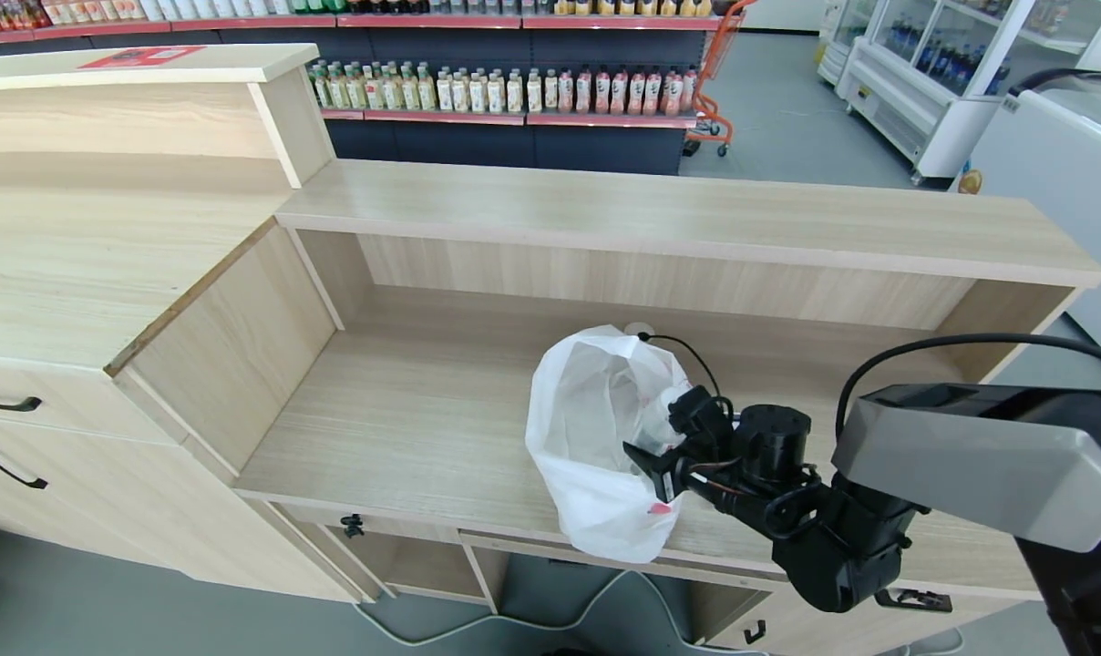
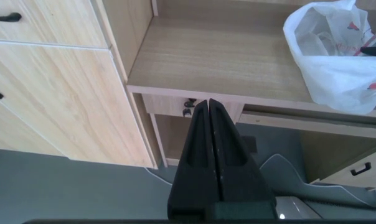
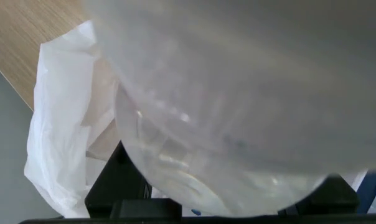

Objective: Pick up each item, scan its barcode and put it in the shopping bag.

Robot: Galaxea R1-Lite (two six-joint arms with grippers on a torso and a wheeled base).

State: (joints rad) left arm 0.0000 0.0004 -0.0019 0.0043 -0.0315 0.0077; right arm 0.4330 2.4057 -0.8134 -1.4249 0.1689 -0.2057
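Observation:
A white plastic shopping bag (image 1: 587,437) stands open near the front edge of the lower wooden counter (image 1: 405,410). My right gripper (image 1: 664,456) is at the bag's right side, by its mouth. In the right wrist view this gripper (image 3: 228,183) is shut on a clear, rounded plastic item (image 3: 238,124) pressed close to the camera, with the bag (image 3: 57,137) just beyond it. My left gripper (image 2: 208,109) is shut with nothing in it. It is held high in front of the counter's edge, left of the bag (image 2: 337,68).
A black cable (image 1: 692,351) runs from a hole in the counter's back toward my right gripper. A raised counter top (image 1: 678,214) overhangs the work surface, and a taller cabinet with drawers (image 1: 77,273) walls off the left. Store shelves of bottles (image 1: 514,91) stand behind.

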